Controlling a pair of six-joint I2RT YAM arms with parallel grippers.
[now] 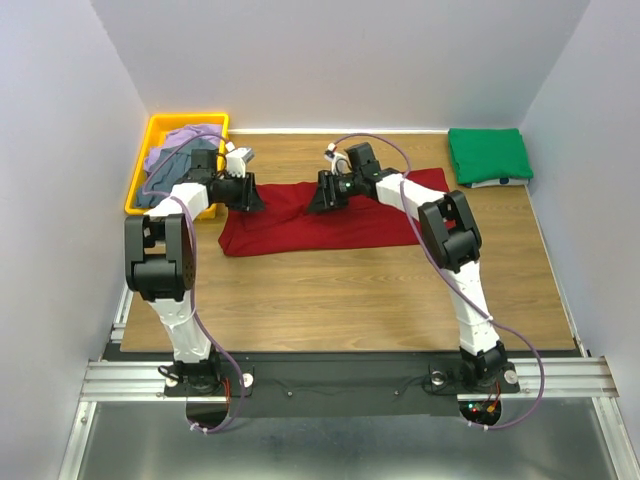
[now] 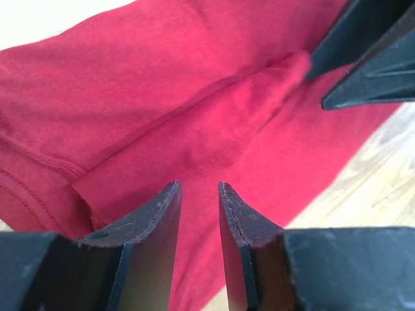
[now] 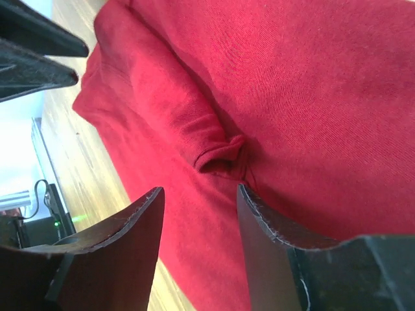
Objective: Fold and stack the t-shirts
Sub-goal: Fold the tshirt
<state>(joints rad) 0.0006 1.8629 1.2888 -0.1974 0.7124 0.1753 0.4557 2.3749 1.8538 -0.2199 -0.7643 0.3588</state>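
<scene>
A dark red t-shirt [image 1: 350, 225] lies spread across the middle of the wooden table, with a raised fold ridge [image 3: 217, 146] running along it. My left gripper [image 1: 246, 193] hangs over the shirt's left back edge, open, with only a narrow gap and nothing between its fingers [image 2: 200, 188]. My right gripper [image 1: 325, 192] is over the shirt's back middle, open and wider [image 3: 201, 191], just short of the ridge's end. The two grippers face each other along the fold. A folded bright green t-shirt [image 1: 488, 153] lies at the back right. Lavender [image 1: 178, 142] and grey-blue [image 1: 152, 193] t-shirts lie crumpled in the tray.
The yellow plastic tray [image 1: 190, 119] stands at the back left corner, close behind my left arm. White walls close in the table on three sides. Bare wood [image 1: 350, 300] shows between the red shirt and the arm bases.
</scene>
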